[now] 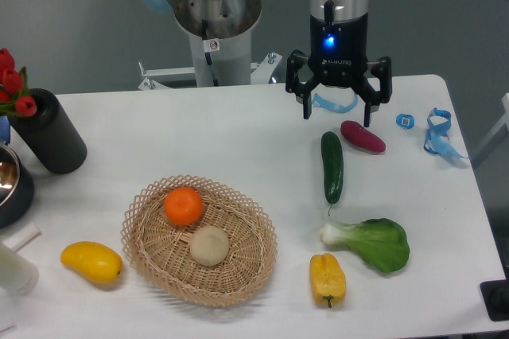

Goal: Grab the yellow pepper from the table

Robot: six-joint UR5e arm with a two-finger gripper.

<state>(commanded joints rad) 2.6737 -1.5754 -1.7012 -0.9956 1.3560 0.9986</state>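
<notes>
One yellow pepper (pixel 328 278) on the near right part of the table (pixel 238 140), stem toward the near edge, just left of a leafy green (pixel 374 242). Far above it, gripper (pixel 338 118) hanging over the far right side, fingers spread, holding nothing. Between the two, a cucumber (pixel 332 166) and a purple vegetable (pixel 363 137). Further left, a wicker basket (pixel 159 255) with an orange (pixel 184 205) and a pale round thing (pixel 209 245); near left, a smooth yellow fruit (pixel 91 263).

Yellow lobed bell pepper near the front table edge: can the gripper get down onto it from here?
Probably yes: the yellow pepper lies apart from the bok choy, nothing above it. The gripper has open jaws.
</notes>
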